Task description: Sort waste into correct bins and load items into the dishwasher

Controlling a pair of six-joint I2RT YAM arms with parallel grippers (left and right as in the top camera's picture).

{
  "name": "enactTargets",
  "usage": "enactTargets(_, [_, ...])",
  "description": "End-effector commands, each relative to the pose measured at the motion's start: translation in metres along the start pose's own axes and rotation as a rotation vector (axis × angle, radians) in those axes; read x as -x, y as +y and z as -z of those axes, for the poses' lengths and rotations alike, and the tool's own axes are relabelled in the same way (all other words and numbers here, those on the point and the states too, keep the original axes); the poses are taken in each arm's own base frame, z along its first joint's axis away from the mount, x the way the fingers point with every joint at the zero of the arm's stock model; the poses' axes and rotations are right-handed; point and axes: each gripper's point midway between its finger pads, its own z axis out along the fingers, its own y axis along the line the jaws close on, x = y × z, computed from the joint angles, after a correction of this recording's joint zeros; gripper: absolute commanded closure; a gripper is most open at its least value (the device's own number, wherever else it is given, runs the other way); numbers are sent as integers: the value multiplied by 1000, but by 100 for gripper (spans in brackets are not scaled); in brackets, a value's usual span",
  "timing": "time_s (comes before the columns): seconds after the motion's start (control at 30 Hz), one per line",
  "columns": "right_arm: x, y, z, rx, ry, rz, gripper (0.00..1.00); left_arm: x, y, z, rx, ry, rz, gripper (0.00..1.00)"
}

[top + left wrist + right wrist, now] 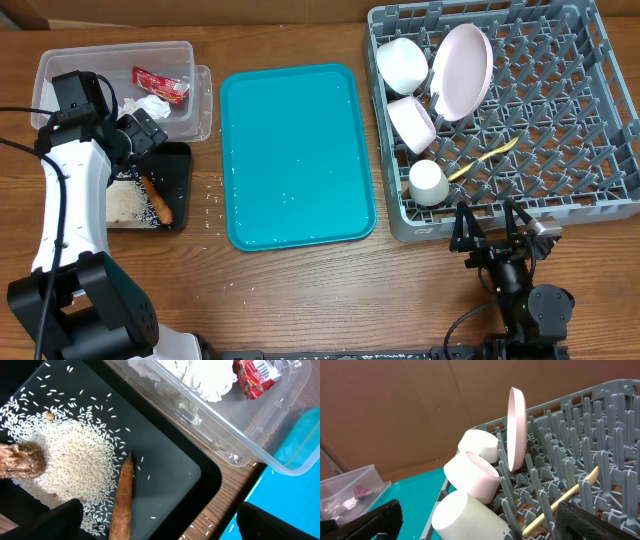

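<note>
The clear tub [60,70] holds the red wrapper [160,83] and crumpled white paper [147,106]. The black tray [182,160] holds rice [70,460], a brown lump [22,460] and the carrot-like stick [122,495]. My left gripper [150,135] hovers over the black tray, open and empty [165,527]. The grey rack [600,120] holds the plate [462,68], two bowls [402,60] [412,122], the cup [427,181] and the yellow spoon [485,157]. My right gripper [495,232] is open and empty just in front of the rack, facing the cup [465,515].
The teal tray [295,150] lies between the bins and the rack, with a few rice grains on it. Loose rice grains lie on the table [212,195] beside the black tray. A brown cardboard wall stands behind the table.
</note>
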Motion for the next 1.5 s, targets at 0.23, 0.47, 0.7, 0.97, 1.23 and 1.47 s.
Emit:
enactTargets(0.23, [-1, -2, 0, -6, -9, -3, 0, 9, -26, 57, -67, -139, -54, 0])
enactTargets(0.47, [-1, -2, 0, -6, -9, -3, 0, -15, -77, 172, -156, -499, -346, 0])
enactTargets(0.7, [-1, -2, 0, -7, -9, -3, 0, -75, -99, 187, -461, -739, -718, 0])
enactTargets(0.97, [-1, -2, 0, -6, -9, -3, 0, -130, -57, 150, -532, -894, -659, 0])
enactTargets(1.23, [-1, -2, 0, -6, -9, -3, 0, -160, -30, 130, -572, -1054, -612, 0])
enactTargets(1.47, [-1, -2, 0, -6, -9, -3, 0, -173, -20, 96, -545, -981, -605, 0])
